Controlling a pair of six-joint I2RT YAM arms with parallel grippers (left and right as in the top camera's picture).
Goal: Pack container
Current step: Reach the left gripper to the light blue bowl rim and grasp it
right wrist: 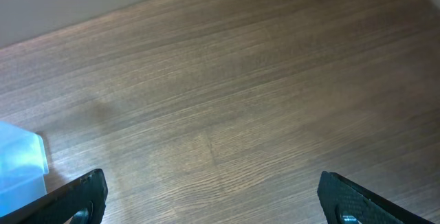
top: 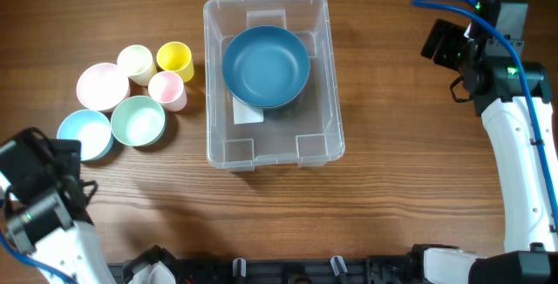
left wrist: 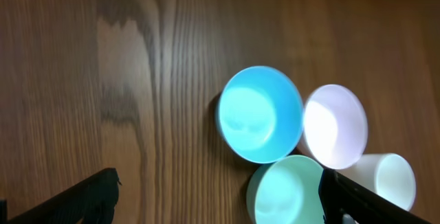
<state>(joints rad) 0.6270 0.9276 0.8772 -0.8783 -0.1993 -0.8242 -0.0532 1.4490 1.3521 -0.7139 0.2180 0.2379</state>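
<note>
The container (top: pixel 212 75) is a clear plastic bin in the middle of the table, with a white label (top: pixel 247 115) on its bottom. A dark blue bowl (top: pixel 266 66) lies inside it. My left gripper (top: pixel 59 160) is open and empty at the lower left, just short of the light blue bowl (top: pixel 85 134). In the left wrist view its fingers (left wrist: pixel 220 203) straddle bare wood and the mint bowl's (left wrist: pixel 285 189) edge. My right gripper (top: pixel 440 43) is open and empty at the upper right, away from the bin, over bare wood (right wrist: pixel 213 200).
Left of the bin stand a pink bowl (top: pixel 103 85), a mint bowl (top: pixel 138 120), a cream cup (top: pixel 135 62), a yellow cup (top: pixel 174 59) and a pink cup (top: pixel 167 90). The bin's corner (right wrist: pixel 20 165) shows at the left edge of the right wrist view.
</note>
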